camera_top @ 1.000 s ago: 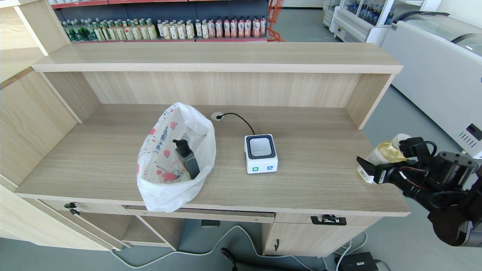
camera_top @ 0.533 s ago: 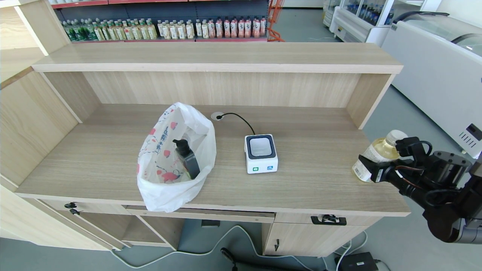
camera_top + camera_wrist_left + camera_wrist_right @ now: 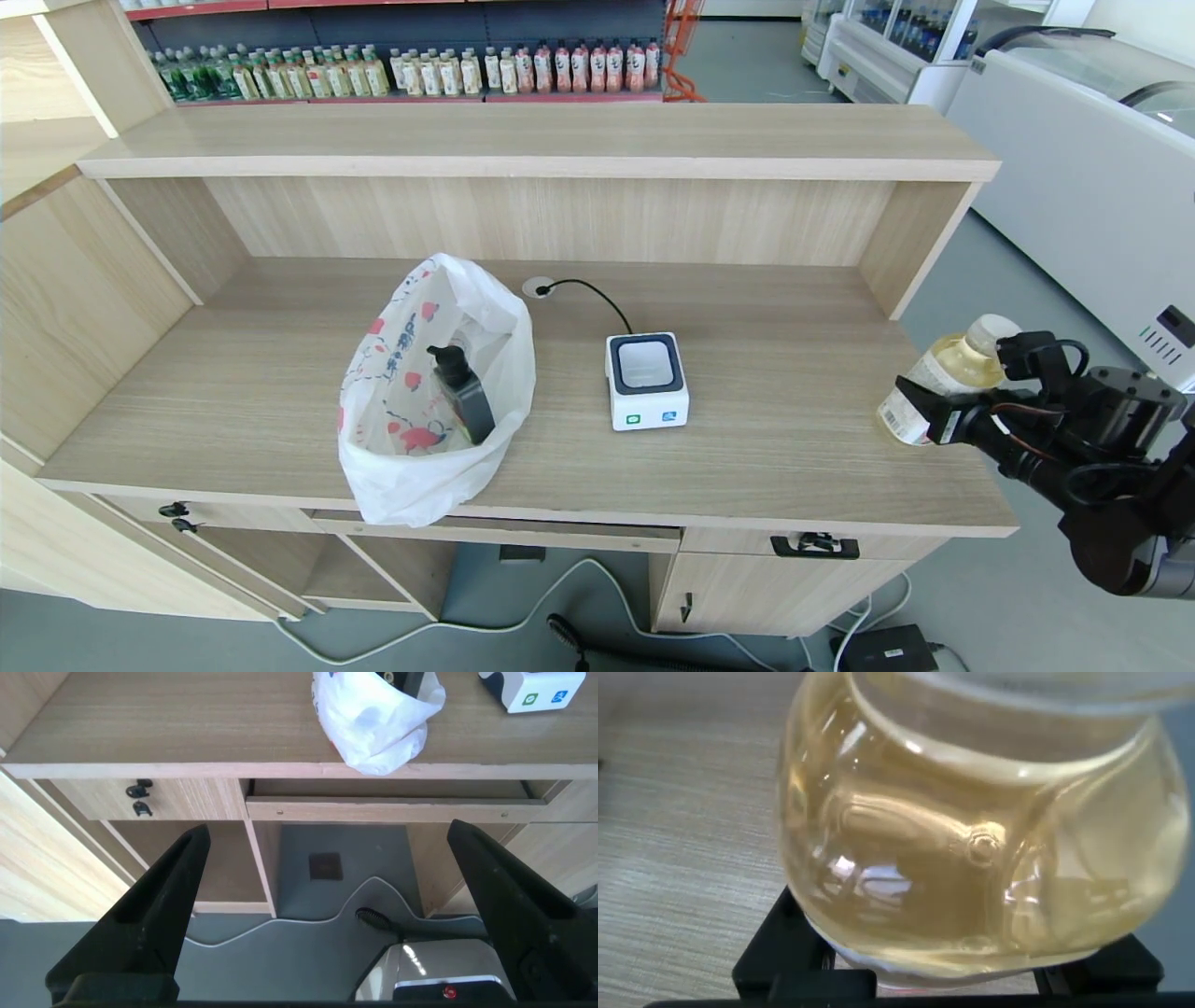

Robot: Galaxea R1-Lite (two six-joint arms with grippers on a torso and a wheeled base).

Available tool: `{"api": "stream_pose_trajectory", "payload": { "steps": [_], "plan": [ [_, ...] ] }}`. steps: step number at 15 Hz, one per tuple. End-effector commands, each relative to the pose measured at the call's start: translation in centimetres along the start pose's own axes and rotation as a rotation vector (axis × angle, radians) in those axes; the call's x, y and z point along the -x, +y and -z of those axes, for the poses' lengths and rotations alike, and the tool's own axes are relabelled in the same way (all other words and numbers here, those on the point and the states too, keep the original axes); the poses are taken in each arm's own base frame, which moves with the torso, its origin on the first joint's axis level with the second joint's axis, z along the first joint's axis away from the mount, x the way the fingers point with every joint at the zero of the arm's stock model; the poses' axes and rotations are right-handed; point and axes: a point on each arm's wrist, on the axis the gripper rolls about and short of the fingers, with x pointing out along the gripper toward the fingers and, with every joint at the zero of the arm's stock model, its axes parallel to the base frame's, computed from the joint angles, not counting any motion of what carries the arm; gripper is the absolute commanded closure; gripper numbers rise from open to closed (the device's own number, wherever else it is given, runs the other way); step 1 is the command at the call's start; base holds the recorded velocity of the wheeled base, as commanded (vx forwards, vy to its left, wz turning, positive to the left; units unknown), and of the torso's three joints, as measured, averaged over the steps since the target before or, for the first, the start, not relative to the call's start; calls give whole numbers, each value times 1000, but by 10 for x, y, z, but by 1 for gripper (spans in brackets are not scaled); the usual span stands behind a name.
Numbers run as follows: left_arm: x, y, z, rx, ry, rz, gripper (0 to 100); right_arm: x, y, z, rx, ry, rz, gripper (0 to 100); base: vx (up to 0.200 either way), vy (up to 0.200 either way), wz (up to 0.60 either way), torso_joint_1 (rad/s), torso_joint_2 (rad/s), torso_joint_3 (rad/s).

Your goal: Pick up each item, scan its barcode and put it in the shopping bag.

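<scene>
Partway: dark bottle [image 3: 464, 397] already in shopping bag [image 3: 411, 476], drink bottle [image 3: 936, 376] gripped by right hand [image 3: 962, 383] near table [image 3: 794, 448] edge, not yet scanned; left hand [image 3: 327, 835] open.

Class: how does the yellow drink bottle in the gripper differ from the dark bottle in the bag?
The yellow bottle is clear, with pale liquid and a white cap; the dark bottle is black and opaque. The yellow bottle is held tilted in the right gripper; the dark bottle sits inside the shopping bag. Both are bottles.
</scene>
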Motion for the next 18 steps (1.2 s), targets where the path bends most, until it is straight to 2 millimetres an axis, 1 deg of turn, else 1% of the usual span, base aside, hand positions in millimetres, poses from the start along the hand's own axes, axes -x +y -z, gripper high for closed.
{"api": "stream_pose_trajectory", "payload": {
  "steps": [1, 2, 3, 4, 5, 6, 7, 8, 9, 10, 12, 14, 17, 18],
  "plan": [
    [0, 0, 0, 0, 0, -2, 0, 41, 29, -77, -141, -49, -169, 100, 0, 0, 0, 0, 0, 0],
    [0, 0, 0, 0, 0, -1, 0, 69, 48, -109, -228, -27, -285, 100, 0, 0, 0, 0, 0, 0],
    [0, 0, 0, 0, -1, 1, 0, 92, 61, -132, -292, -13, -381, 100, 0, 0, 0, 0, 0, 0],
    [0, 0, 0, 0, -1, 1, 0, 122, 77, -160, -367, 3, -507, 100, 0, 0, 0, 0, 0, 0],
    [0, 0, 0, 0, 0, -1, 0, 150, 89, -184, -446, 20, -624, 100, 0, 0, 0, 0, 0, 0],
    [0, 0, 0, 0, 0, -1, 0, 170, 95, -199, -496, 29, -708, 100, 0, 0, 0, 0, 0, 0],
    [0, 0, 0, 0, 0, -1, 0, 194, 103, -213, -552, 52, -831, 100, 0, 0, 0, 0, 0, 0],
    [0, 0, 0, 0, -1, 1, 0, 196, 103, -213, -554, 54, -838, 100, 0, 0, 0, 0, 0, 0],
    [0, 0, 0, 0, 0, -1, 0, 209, 109, -215, -548, 67, -933, 100, 0, 0, 0, 0, 0, 0],
    [0, 0, 0, 0, -1, 1, 0, 211, 113, -213, -546, 85, -980, 100, 0, 0, 0, 0, 0, 0],
    [0, 0, 0, 0, -1, 1, 0, 209, 119, -214, -541, 96, -1029, 100, 0, 0, 0, 0, 0, 0],
    [0, 0, 0, 0, 0, -1, 0, 211, 127, -219, -530, 109, -1121, 100, 0, 0, 0, 0, 0, 0],
    [0, 0, 0, 0, -1, 1, 0, 211, 134, -222, -519, 134, -1207, 100, 0, 0, 0, 0, 0, 0],
    [0, 0, 0, 0, -1, 1, 0, 208, 137, -225, -511, 146, -1247, 100, 0, 0, 0, 0, 0, 0]
  ]
}}
